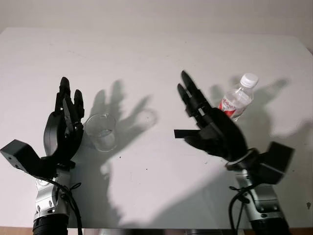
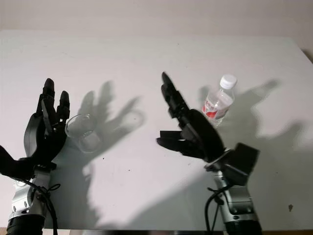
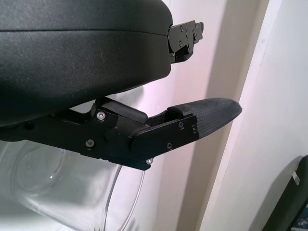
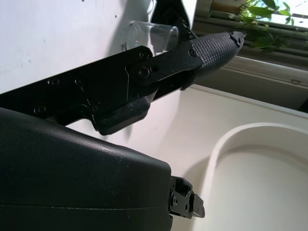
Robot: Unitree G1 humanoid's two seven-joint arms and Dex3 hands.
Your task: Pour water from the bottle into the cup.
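A clear plastic cup (image 1: 101, 131) stands upright on the white table (image 1: 146, 58), left of centre. My left hand (image 1: 66, 115) is raised just to its left, open and holding nothing; the cup's wall (image 3: 57, 192) sits right beside its fingers (image 3: 207, 115) in the left wrist view. A small water bottle (image 1: 238, 100) with a white cap and a red label stands at the right. My right hand (image 1: 195, 110) is open, hovering just left of the bottle and apart from it. The cup (image 4: 151, 33) appears far off past a finger in the right wrist view.
Strong hand shadows fall across the table's middle. The table's far edge meets a pale wall. A window with green plants (image 4: 260, 12) and a white rounded surface (image 4: 260, 159) appear in the right wrist view.
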